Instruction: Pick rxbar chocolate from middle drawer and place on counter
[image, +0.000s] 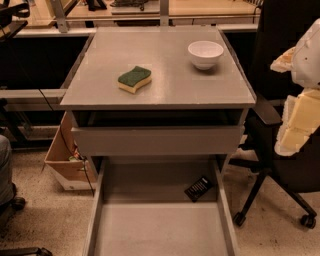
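Back right in middle drawer (155, 230), rxbar chocolate (198, 188), gripper (298, 120) at right edge, state unclear

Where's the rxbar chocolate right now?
In the camera view the rxbar chocolate lies on the open middle drawer's floor, in its back right corner. The claw is at the picture's right edge, beside the counter.

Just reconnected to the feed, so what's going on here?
The middle drawer is pulled open and the rxbar chocolate lies flat near its back right corner, untouched. The gripper hangs at the right edge of the view, off to the counter's right and well away from the bar. The counter carries a sponge and a white bowl; the bar is not on it yet.
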